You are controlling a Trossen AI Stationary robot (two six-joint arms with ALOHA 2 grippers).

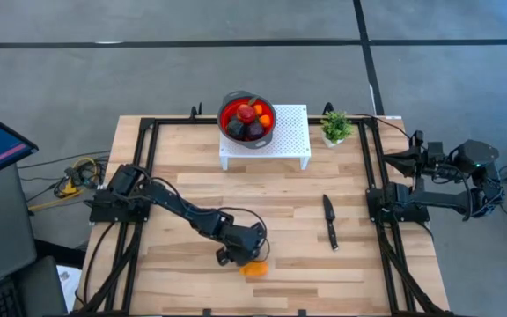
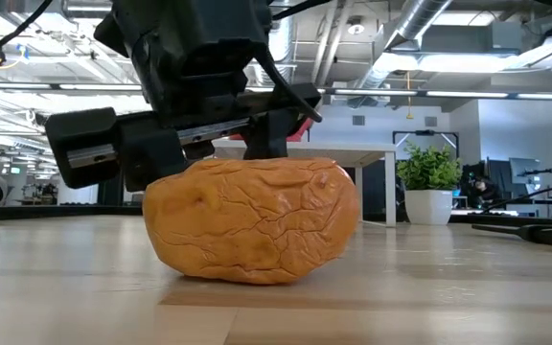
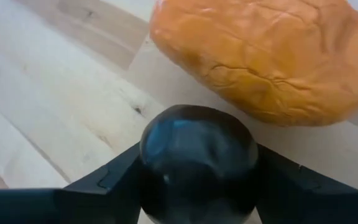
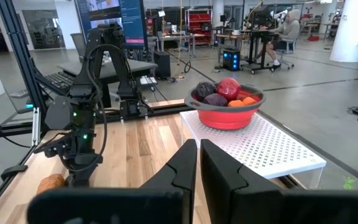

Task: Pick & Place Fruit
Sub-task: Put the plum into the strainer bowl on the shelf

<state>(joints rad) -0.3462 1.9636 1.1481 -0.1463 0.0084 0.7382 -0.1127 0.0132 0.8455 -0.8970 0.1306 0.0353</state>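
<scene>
An open workshop with grey concrete floor, exposed ceiling ducts and distant desks surrounds a pale wooden bench (image 1: 280,202) framed by black rails. No brand, label or other writing can be read anywhere; a blue monitor at the room's edge shows only unreadable marks.

At the bench's far side stands a white perforated rack (image 1: 293,132), and on it sits a red bowl (image 1: 247,121) with a grey rim, filled with fruit (image 4: 227,92): dark purple plums, a red ball and small oranges. Just beside the rack, a small green potted plant (image 1: 335,129) stands in a white pot. A black-handled knife (image 1: 330,220) lies flat on the wood towards the right side.

The left gripper (image 1: 240,255) is down at the bench near its front edge. In the left wrist view, a round dark purple plum (image 3: 199,155) sits between its 2 fingers (image 3: 104,180), which stand on either side of it; whether they press it firmly I cannot tell. Just beside the plum, the larger orange piece (image 2: 252,220) with wrinkled skin rests on the wood, right under the gripper in the low view.

The right gripper (image 4: 199,163) waits off the bench's right edge, its 2 fingers closed together on nothing, facing across towards the bowl.
</scene>
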